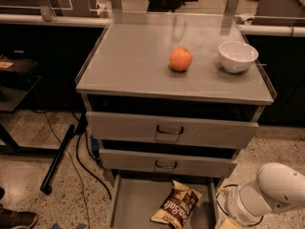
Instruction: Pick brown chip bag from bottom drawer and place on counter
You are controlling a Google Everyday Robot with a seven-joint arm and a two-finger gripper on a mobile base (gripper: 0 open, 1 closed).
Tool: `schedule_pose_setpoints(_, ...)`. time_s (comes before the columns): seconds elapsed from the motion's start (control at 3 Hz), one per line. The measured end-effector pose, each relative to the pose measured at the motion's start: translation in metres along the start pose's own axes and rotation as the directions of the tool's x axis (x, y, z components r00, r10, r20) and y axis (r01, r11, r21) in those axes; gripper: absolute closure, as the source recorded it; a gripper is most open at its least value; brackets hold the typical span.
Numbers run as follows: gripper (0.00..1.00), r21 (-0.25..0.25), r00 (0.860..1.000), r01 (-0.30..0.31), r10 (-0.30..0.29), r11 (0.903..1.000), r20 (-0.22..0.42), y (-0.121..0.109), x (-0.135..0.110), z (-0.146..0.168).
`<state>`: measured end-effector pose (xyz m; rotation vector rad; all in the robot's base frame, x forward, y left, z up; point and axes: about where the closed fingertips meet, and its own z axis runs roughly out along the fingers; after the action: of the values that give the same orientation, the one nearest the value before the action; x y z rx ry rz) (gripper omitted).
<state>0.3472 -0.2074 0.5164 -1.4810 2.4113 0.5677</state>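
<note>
Camera view: brown chip bag point(175, 209) lies in bottom drawer point(136, 200); jaws lower right, state unclear.

Tool point(228, 224) low, bottom right edge

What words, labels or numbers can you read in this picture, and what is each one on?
"Salt": large lettering on the crinkly dark brown chip bag in the grey metal bottom drawer; smaller print too blurred to read.
Nothing readable on the grey counter, round orange or white bowl.
The gripper, at the lower right edge beside that drawer, shows no text.
</note>
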Motion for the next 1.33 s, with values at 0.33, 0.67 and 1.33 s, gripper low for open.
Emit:
schedule_pose_setpoints(0.33, 0.0, 0.002, 0.997, -0.081, 0.081, 0.9967, -0.003, -0.002, 0.005, 0.031)
schedule_pose_setpoints(0.67, 0.0, 0.043, 0.979, -0.202, 0.203, 0.9784, -0.01, -0.014, 0.013, 0.069)
schedule_pose_setpoints(1.33, 0.0, 0.095, 0.945, -0.325, 0.327, 0.9409, -0.01, -0.031, 0.017, 0.092)
